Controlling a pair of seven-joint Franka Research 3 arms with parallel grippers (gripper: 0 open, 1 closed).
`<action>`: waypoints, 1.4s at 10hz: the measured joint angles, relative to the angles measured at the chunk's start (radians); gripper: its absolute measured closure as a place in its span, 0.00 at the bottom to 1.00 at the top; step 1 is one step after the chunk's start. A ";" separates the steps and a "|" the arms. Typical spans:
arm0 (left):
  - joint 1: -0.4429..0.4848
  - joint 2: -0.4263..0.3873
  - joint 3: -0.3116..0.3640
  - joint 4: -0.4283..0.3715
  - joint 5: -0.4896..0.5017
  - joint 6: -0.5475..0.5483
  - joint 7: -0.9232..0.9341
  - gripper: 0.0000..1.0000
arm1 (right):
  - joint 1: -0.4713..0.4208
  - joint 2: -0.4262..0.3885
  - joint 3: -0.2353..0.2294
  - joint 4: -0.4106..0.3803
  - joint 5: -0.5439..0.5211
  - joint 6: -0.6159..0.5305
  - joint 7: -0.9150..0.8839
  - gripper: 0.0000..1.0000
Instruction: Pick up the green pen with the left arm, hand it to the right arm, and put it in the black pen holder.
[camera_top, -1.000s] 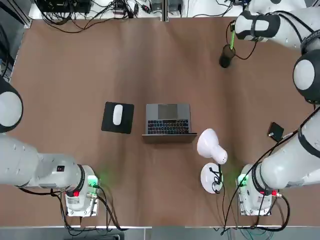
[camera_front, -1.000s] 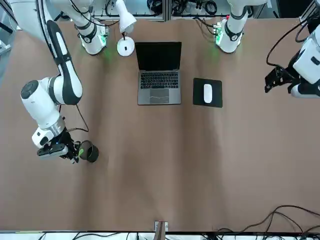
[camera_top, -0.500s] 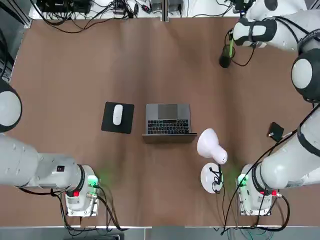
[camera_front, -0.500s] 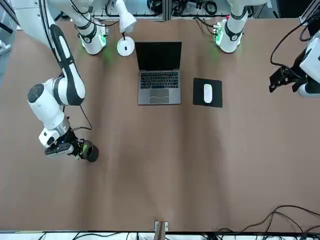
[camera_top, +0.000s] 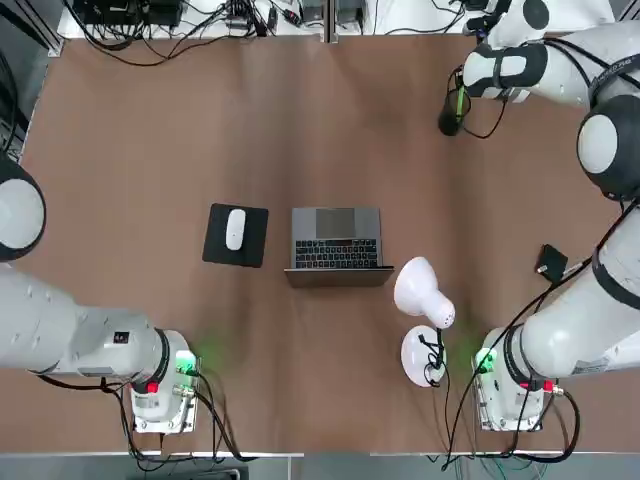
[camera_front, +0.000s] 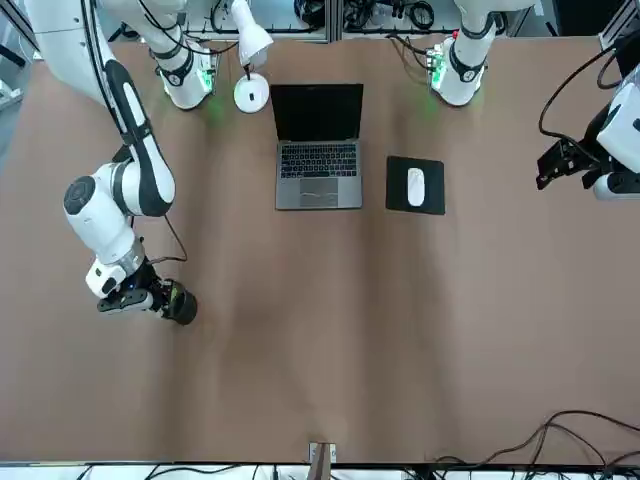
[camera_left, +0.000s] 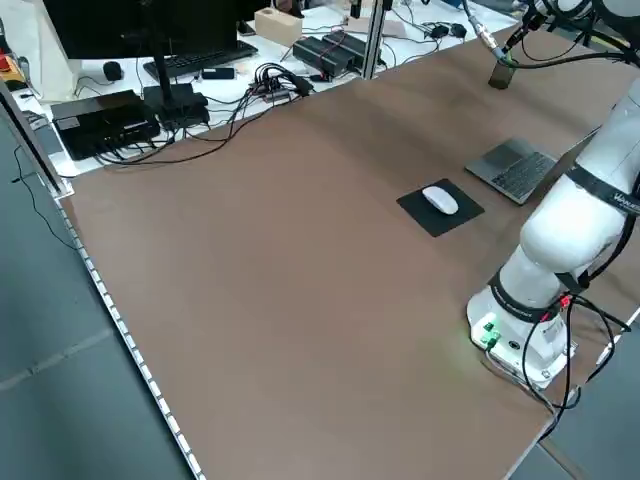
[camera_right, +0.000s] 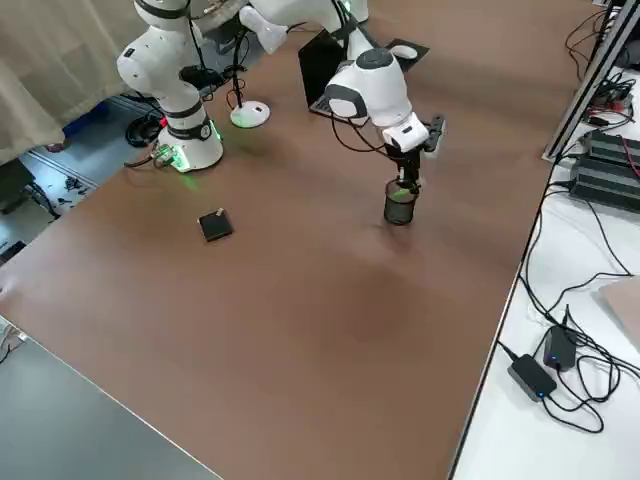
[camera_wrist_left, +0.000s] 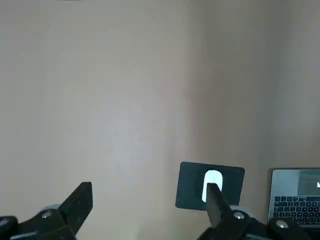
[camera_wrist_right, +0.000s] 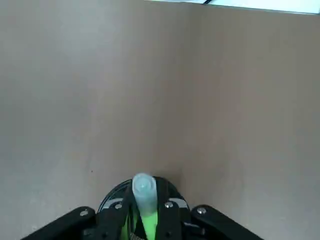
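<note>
The green pen (camera_wrist_right: 142, 187) stands upright between the fingers of my right gripper (camera_top: 460, 88), which is shut on it. Its lower end dips into the mouth of the black pen holder (camera_top: 449, 122), a mesh cup at the far right of the table. The right side view shows the pen (camera_right: 403, 186) right at the rim of the holder (camera_right: 398, 208), under the gripper. My left gripper (camera_front: 560, 165) hangs over the table's left side, well away. Its fingers (camera_wrist_left: 80, 200) are open with nothing between them.
A laptop (camera_top: 336, 238) sits mid-table, with a white mouse (camera_top: 235, 228) on a black pad to its left. A white desk lamp (camera_top: 425, 290) stands near the right arm's base. A small flat black square (camera_top: 550, 263) lies at the right edge. Cables run along the far edge.
My right gripper has come down over the holder with the pen, whose lower end now sits inside the rim. The left gripper has barely shifted.
</note>
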 joint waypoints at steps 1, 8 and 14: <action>0.000 0.000 0.000 0.009 0.000 0.000 -0.002 0.00 | 0.000 0.000 0.000 0.001 0.000 0.001 0.000 0.71; -0.013 0.007 -0.002 0.029 0.000 0.000 -0.004 0.00 | -0.002 -0.036 -0.003 0.304 0.002 -0.513 0.111 0.00; -0.013 0.008 -0.003 0.037 0.000 0.000 -0.004 0.00 | -0.113 -0.266 -0.014 0.523 -0.096 -1.064 0.168 0.00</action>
